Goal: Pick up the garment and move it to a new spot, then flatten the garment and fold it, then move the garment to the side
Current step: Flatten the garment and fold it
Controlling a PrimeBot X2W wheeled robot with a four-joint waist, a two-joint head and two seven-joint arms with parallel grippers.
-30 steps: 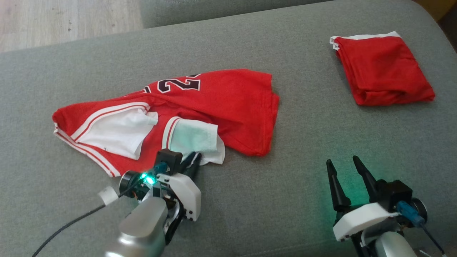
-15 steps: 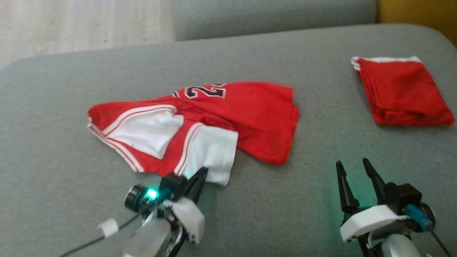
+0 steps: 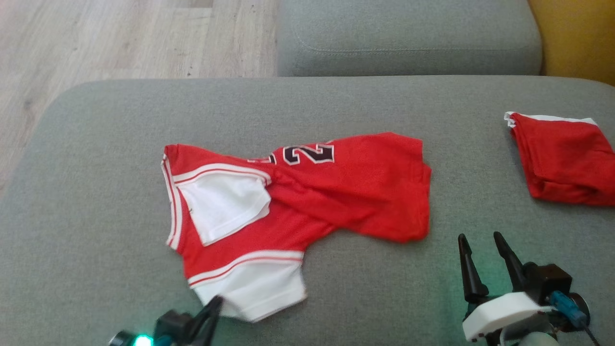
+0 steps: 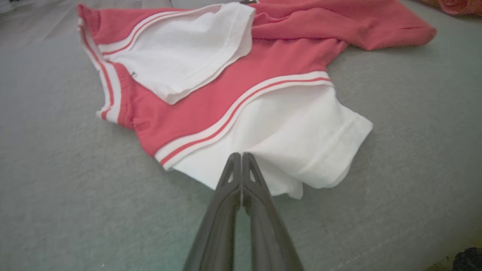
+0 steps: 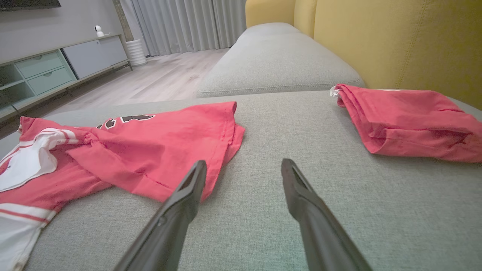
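Observation:
The garment [image 3: 355,192] is a red jersey with white sleeves, white stripes and a black number, lying crumpled on the grey sofa seat [image 3: 96,192]. My left gripper [image 3: 211,307] is at the bottom edge of the head view, shut on the near white sleeve [image 4: 293,143]. In the left wrist view its fingertips [image 4: 241,156] are pressed together at the sleeve's lower edge. The sleeve is drawn out toward me from the jersey's body [image 4: 226,94]. My right gripper [image 3: 479,235] stands open at the lower right, just off the jersey's hem [image 5: 158,146], with nothing between its fingers [image 5: 244,165].
A second red cloth, folded [image 3: 562,158] [image 5: 410,120], lies at the seat's right end. Beyond it rises a yellow backrest [image 5: 395,41]. Another grey cushion [image 3: 408,38] sits behind the seat, and wooden floor [image 3: 120,38] lies off its left and far edges.
The head camera has shifted, so the whole picture has moved. My left gripper has shut on the white sleeve and drawn it toward me, stretching it out. The right gripper stays open.

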